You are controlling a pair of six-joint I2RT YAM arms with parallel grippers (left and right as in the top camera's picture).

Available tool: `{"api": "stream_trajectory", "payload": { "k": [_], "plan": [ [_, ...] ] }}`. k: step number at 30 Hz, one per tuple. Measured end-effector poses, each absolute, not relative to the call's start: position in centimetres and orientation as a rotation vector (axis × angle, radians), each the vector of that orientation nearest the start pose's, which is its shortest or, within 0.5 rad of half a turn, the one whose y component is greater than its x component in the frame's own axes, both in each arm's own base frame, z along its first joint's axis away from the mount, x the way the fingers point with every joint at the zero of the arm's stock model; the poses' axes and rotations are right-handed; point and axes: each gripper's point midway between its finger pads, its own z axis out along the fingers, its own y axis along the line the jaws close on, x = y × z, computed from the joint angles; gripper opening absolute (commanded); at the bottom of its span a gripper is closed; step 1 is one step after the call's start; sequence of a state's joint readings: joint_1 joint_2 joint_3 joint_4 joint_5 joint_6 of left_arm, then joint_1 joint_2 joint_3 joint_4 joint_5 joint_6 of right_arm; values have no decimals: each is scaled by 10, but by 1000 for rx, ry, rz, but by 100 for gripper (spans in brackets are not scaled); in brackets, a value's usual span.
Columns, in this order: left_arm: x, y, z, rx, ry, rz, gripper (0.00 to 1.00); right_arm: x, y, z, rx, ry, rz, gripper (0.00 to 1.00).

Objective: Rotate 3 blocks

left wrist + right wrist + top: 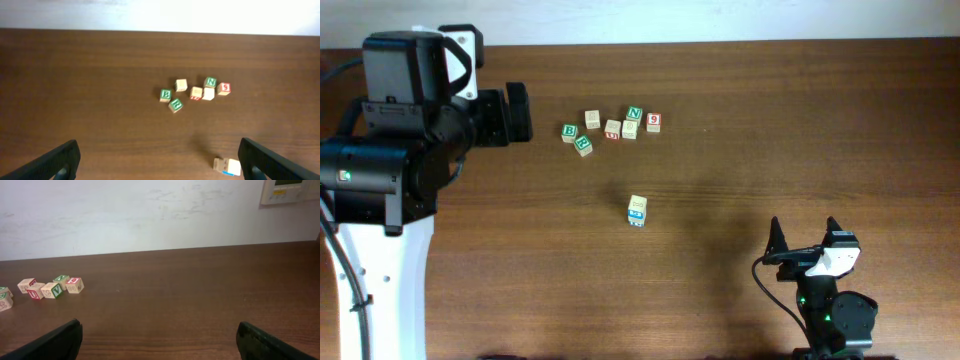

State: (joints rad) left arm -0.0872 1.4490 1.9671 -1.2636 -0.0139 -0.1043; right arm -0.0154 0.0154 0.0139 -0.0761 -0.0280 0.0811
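Found the left gripper (158, 146) closest to the lens, with dark fingers (60, 160) spread wide at the near corners of the left wrist view and mostly bare table (80, 75) between them, with two stacked blocks by the right finger. Saw the right gripper (159, 328) just as wide and just as empty, low at the near right and well apart from every cube. Placed the lone stack of two blocks, pale with a blue face, near the middle of the table, nearer than the rest and apart from them. Read the cluster at the far middle from left to right: green B (569, 131) and green R (583, 145) close together, then three pale blocks (612, 129), with green N (635, 113) just beyond the rightmost pale one and red 9 (653, 121) at the right end. Could not pick out with certainty the three meant among the pale cubes, nor confirm any as already turned. Judged the step in hand to be the reach toward a first cube, and the lone stack the easiest start for want of neighbours. Reckoned on coming down from straight above, squaring the fingers to two opposite faces, closing gently, lifting only slightly, turning at the wrist and setting down flat. Expected trouble in the cluster from wide fingers knocking the N or the 9. Thought it wise to narrow the opening first and enter through the gaps.
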Motion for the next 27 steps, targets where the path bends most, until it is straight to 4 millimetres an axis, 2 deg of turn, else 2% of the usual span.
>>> {"api": "stream_trajectory", "payload": {
  "k": [4, 7, 10, 12, 14, 16, 17, 18, 19, 20, 23, 27],
  "plan": [
    [350, -15, 381, -53, 2314, 14, 99, 246, 1, 158, 59, 1648, 74, 98],
    [353, -8, 393, -18, 2164, 75, 99, 246, 1, 158, 59, 1648, 74, 98],
    [334, -2, 392, 2, 1994, 95, 99, 246, 1, 159, 59, 1646, 74, 98],
    [309, 10, 370, -25, 1899, 121, 99, 246, 1, 158, 59, 1647, 74, 98],
    [296, 15, 352, -29, 1818, 140, 99, 246, 1, 159, 59, 1646, 74, 98],
    [277, 19, 314, -28, 1709, 160, 99, 246, 1, 159, 58, 1646, 73, 98],
    [270, 20, 292, -25, 1721, 166, 99, 246, 1, 159, 59, 1645, 73, 98],
    [268, 20, 295, -30, 1622, 167, 99, 246, 1, 158, 58, 1646, 73, 98],
    [261, 20, 273, -31, 1577, 168, 99, 246, 1, 159, 59, 1644, 74, 98],
    [256, 20, 261, -32, 1534, 169, 99, 246, 1, 159, 58, 1644, 73, 98],
    [249, 20, 214, -3, 1532, 198, 99, 246, 1, 159, 57, 1645, 72, 98],
    [245, 20, 186, 45, 1549, 246, 99, 246, 1, 159, 57, 1645, 72, 98]
  ]
}}
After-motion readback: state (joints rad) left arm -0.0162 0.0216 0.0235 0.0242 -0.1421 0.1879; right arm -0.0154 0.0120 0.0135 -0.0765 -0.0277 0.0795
